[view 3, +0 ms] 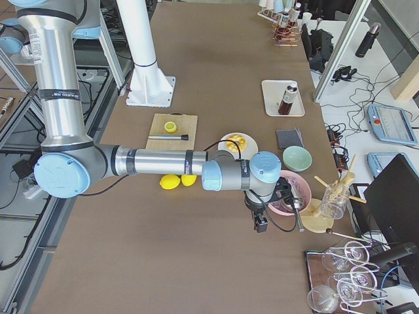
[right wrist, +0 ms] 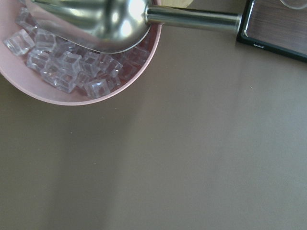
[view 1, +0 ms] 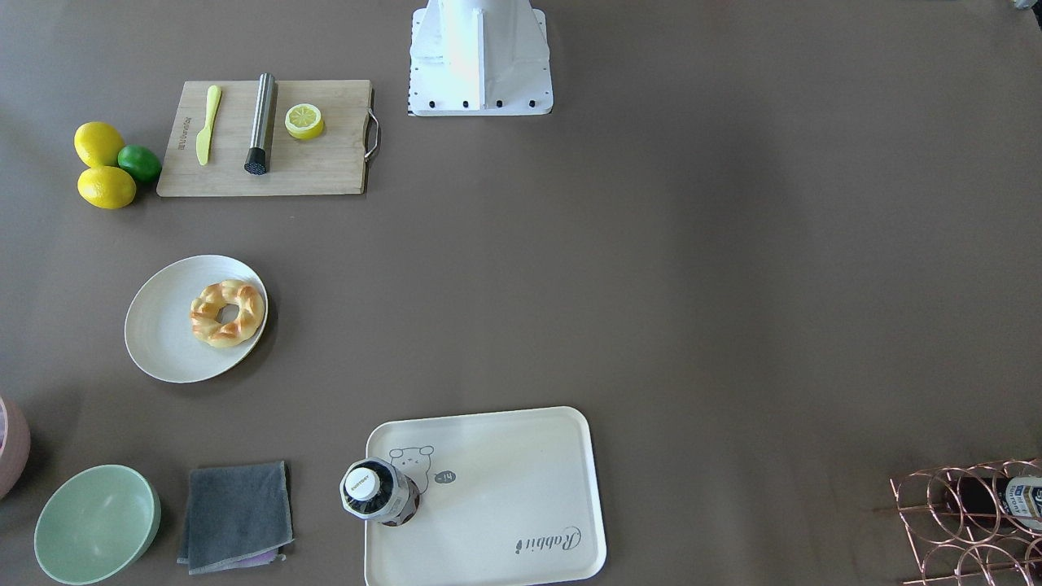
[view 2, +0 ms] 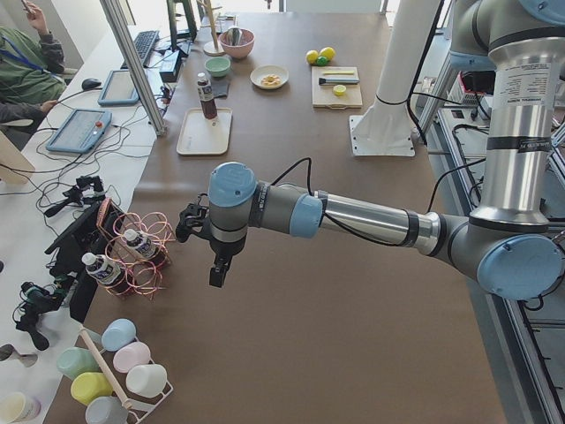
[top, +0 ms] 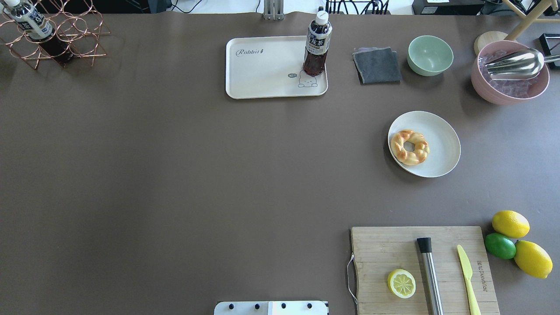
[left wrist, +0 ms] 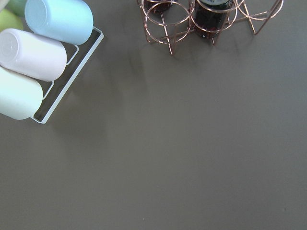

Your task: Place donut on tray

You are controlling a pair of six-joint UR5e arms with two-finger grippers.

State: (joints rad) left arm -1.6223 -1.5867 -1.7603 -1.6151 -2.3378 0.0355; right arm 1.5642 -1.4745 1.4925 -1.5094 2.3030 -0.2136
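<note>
The golden braided donut (view 1: 228, 312) lies on the round off-white plate (view 1: 159, 346), seen from overhead (top: 410, 147) on the table's right. The cream tray (view 1: 505, 488) with the bear drawing and "Rabbit" print sits at the far middle (top: 262, 70); a dark tea bottle (top: 316, 43) stands on its corner. My left gripper (view 2: 216, 272) hangs over the table's left end, far from both. My right gripper (view 3: 260, 224) hangs near the pink bowl at the right end. I cannot tell whether either is open or shut; neither holds anything visible.
A wooden cutting board (top: 424, 271) holds a lemon half, a steel tool and a yellow knife. Lemons and a lime (top: 501, 245), a green bowl (top: 430, 54), a grey cloth (top: 377, 65), a pink ice bowl (top: 509, 72) and a copper bottle rack (top: 52, 37) stand around.
</note>
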